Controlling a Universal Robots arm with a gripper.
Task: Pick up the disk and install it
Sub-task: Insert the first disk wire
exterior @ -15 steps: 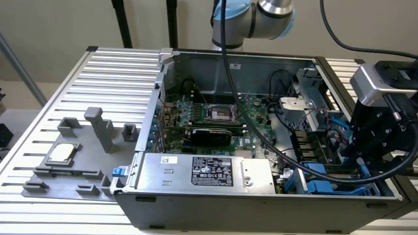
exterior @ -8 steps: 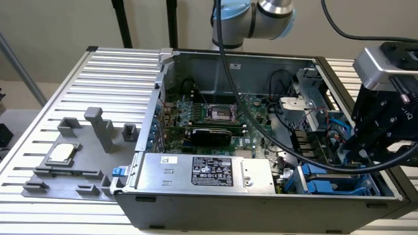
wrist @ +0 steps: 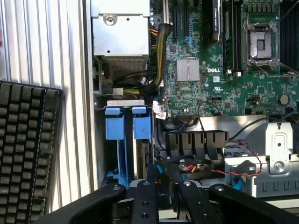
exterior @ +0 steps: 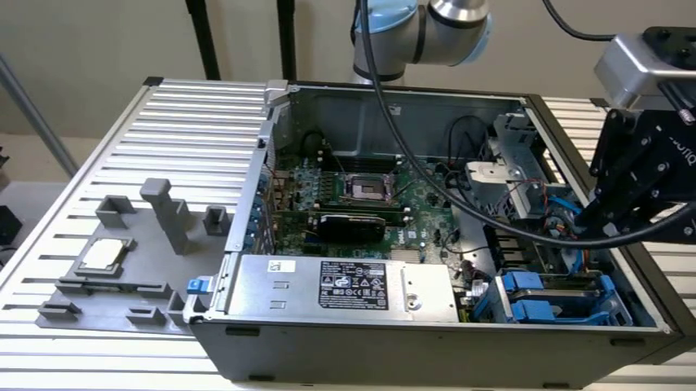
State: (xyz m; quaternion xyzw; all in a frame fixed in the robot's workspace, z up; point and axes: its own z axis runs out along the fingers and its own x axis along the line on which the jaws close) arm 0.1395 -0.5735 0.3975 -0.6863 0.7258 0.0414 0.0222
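On the slatted table (exterior: 65, 212) the open computer case (exterior: 435, 350) holds the blue-framed disk (exterior: 540, 295) upright in its 4 o'clock corner bay, the gripper (wrist: 164, 170) hovering just above at 3 o'clock, fingers (wrist: 153, 175) slightly apart, gripping nothing.

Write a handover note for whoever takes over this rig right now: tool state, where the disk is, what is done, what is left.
Tool: hangs over the open computer case, just above the drive bay. It is partly open and grips nothing.
Disk: two blue disk carriers stand side by side in that bay. Which one is the job's disk cannot be told.
Done: no disk lies on the grey fixture tray beside the case.
Left: seating is unconfirmed; check it.
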